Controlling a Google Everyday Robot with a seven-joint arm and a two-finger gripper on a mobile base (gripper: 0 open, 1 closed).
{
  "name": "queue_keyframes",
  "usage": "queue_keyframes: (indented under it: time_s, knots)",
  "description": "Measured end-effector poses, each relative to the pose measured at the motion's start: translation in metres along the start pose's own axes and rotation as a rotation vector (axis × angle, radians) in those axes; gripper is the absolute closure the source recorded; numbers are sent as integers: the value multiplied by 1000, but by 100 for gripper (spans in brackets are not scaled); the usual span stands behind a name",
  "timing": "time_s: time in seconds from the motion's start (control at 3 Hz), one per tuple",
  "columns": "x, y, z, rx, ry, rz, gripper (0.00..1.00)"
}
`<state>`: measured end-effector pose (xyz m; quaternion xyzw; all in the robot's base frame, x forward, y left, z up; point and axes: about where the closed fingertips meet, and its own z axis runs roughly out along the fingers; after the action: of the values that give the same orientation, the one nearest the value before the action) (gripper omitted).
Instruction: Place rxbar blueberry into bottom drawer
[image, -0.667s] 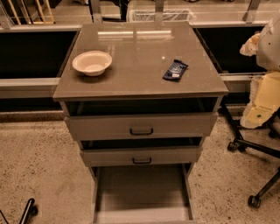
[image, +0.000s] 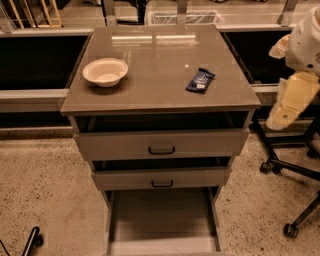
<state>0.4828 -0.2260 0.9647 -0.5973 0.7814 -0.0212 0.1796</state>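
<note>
Speckled floor surrounds the cabinet (image: 160, 50) I'm working at. My gripper (image: 279, 119) hangs off its right side, clear of the top; it is wide open. It holds nothing I can see, so the task looks unstarted. The snack bar (image: 200, 80) lies on the top, right of centre. At the left stands an empty bowl (image: 105, 71). The bottom drawer (image: 162, 215) is pulled out and bare, and the two upper drawers (image: 161, 145) are ajar, their insides dark.

Arm casing: my white, rounded, smooth arm casing (image: 307, 42) sits at the upper right edge of the frame, cut off by the border.
Side piece: a small tan side piece (image: 280, 50) juts from the casing's left flank.
End effector: my end effector (image: 292, 102) is pale cream-yellow, blocky and narrowing toward its lower end; it is at the right edge of the frame, below the white casing.
Surface detail: too blurred to tell.
</note>
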Motion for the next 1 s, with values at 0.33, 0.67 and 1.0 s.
queue_keyframes:
  time_s: [0.33, 0.67, 1.0]
  knots:
    - [0, -74, 43, 10, -59, 23, 0]
    - [-9, -135, 94, 3, -109, 47, 0]
    - [-25, -182, 140, 8, -184, 80, 0]
